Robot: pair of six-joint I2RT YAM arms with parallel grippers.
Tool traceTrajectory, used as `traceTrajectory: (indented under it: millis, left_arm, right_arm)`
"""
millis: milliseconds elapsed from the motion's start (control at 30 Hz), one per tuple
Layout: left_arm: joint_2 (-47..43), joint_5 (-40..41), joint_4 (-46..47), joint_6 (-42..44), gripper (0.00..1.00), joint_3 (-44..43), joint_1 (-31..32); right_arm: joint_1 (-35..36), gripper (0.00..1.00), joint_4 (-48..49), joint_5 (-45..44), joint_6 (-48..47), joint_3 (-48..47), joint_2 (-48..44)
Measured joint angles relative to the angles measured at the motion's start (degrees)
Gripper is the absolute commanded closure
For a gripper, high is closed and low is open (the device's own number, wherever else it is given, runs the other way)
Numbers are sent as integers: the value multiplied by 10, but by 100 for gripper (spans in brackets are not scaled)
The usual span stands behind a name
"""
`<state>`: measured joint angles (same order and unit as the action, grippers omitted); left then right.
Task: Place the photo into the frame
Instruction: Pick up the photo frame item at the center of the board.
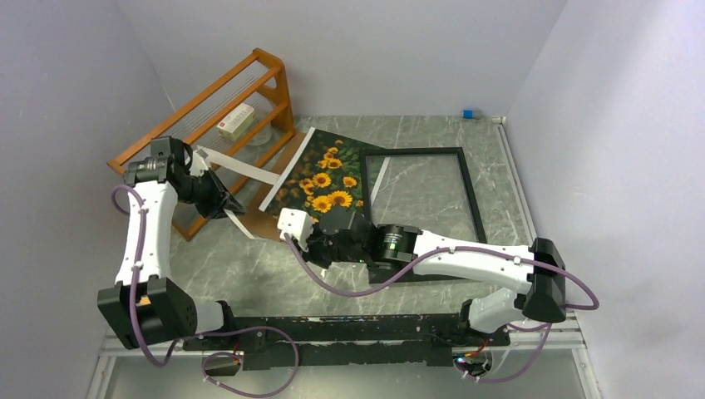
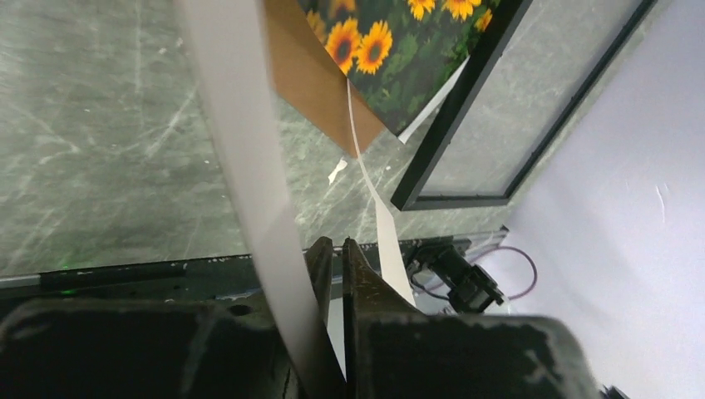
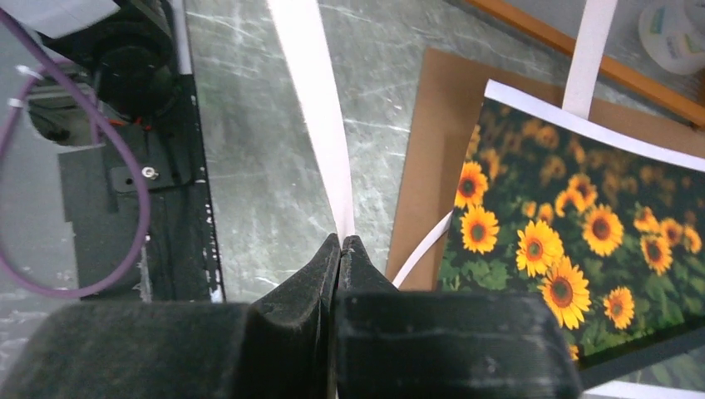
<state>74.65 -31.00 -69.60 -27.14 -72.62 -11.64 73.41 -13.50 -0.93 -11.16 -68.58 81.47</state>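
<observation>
- Pinching nearly flat, the left gripper clamps one strip of the thin white card mat border between its dark fingers; the strip runs up and away from the jaws.
- The right gripper is fully closed. Another strip of the same mat ends exactly at its meeting tips, so it appears to be nipping that side.
- Held at two places, the mat hangs as a loose open loop above the grey-green marbled tabletop. My reading is that two holds keep the floppy ring from sagging.
- The rectangular sunflower photo lies face up on the flat brown backing board, on top of part of the mat. Neither gripper has hold of it.
- It sits between the orange wooden rack and the large black-bordered glass frame. One edge reaches the frame's nearer border, but the photo is not yet inside.
- The frame lies flat on the table with its pane bare, which suits sliding the print across.
- The mat probably needs setting aside first; pulling unevenly could crease it or drag the print askew.
</observation>
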Motion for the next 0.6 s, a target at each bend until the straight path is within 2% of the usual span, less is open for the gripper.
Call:
traceTrajectory:
  millis: [200, 500, 533, 600]
  left_arm:
    - [-26, 55, -26, -15, 93, -66, 0]
    - [-39, 69, -62, -32, 98, -172, 0]
    - [-38, 69, -63, -32, 98, -183, 0]
    - [-35, 66, -69, -33, 97, -210, 1]
  right_arm:
    - [-19, 100, -29, 71, 20, -50, 0]
    - [-45, 100, -39, 137, 44, -107, -8]
    - [-46, 99, -39, 139, 44, -108, -9]
    - [-48, 88, -38, 145, 45, -113, -11]
